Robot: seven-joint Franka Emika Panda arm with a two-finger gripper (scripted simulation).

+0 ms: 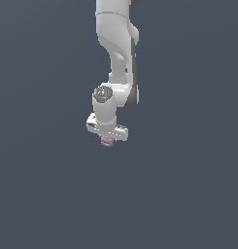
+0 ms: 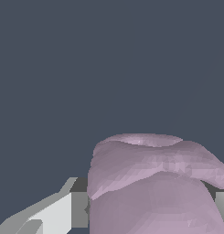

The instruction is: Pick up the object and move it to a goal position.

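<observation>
**White Arm, Dark Joint Details**

The arm has glossy white, rounded casings with a dark grey panel along one side. A round grey cap sits on the wrist. The gripper has a white, boxy body; the wrist view shows pale fingers with grey pads.

No real room is depicted: the place is shown as a bare simulated scene, rendered by computer. A uniform dark slate-blue backdrop is seen in both views, with no walls, furniture or floor seams marked on it, and only faint gradations of shade are given to it. The white arm is drawn with smooth, flat-shaded surfaces, and the pale pink-purple object is built from visible facets, by which the synthetic nature of the setting is betrayed.
</observation>
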